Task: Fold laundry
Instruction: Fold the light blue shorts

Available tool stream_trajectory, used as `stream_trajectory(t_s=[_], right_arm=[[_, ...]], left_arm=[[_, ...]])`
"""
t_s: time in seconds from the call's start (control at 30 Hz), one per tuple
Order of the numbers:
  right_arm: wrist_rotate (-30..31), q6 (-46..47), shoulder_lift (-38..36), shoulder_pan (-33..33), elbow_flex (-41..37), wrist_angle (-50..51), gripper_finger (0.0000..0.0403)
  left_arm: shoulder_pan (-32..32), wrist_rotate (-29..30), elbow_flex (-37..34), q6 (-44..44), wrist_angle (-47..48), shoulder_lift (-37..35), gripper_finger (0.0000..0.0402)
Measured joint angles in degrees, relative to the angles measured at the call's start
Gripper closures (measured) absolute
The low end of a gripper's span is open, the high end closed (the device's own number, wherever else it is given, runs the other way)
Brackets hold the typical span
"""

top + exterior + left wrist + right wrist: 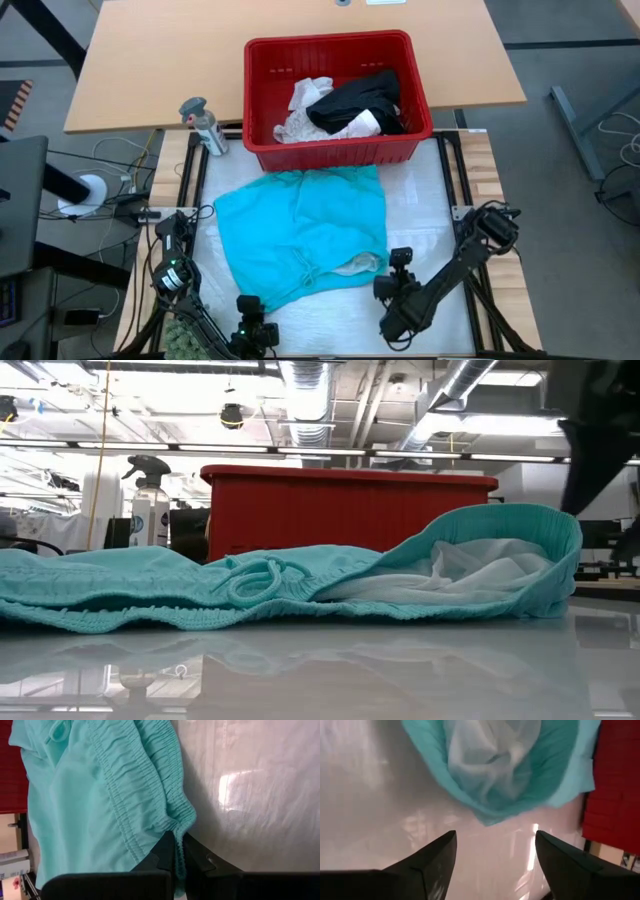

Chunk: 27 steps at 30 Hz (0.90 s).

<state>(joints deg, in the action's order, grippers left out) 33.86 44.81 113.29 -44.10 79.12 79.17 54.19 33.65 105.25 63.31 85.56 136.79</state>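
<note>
Two dark jointed arms, the left arm (172, 270) showing a small green light.

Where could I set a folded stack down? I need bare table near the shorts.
Free: the white mat right of the teal shorts, between them and the right arm, and the bare wood behind the basket. Crowded: the front edge, where the left gripper pinches the waistband and the right gripper stands open.
</note>
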Motion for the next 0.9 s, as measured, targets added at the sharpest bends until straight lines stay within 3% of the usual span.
stream_trajectory(t_s=[0.2,0.57,0.73,0.9], right_arm=[[0.3,-8.6,-0.1,1.4,-0.8,-6.7,0.0106],[0.9,-10.8,-0.1,4.7,-2.8,-8.5,0.0140],[0.9,-11.0,-0.1,4.9,-2.8,-8.3,0.0208],[0.8,-10.8,-0.1,4.9,-2.8,-8.3,0.0332]], left_arm=[[0.0,0.0,0.0,0.3,0.0,0.0,0.0401],[0.0,0.1,0.0,0.3,-0.2,0.0,0.0401],[0.0,0.4,0.0,0.3,-0.7,0.0,0.0401],[0.0,1.2,0.0,0.3,-1.0,0.0,0.0401]])
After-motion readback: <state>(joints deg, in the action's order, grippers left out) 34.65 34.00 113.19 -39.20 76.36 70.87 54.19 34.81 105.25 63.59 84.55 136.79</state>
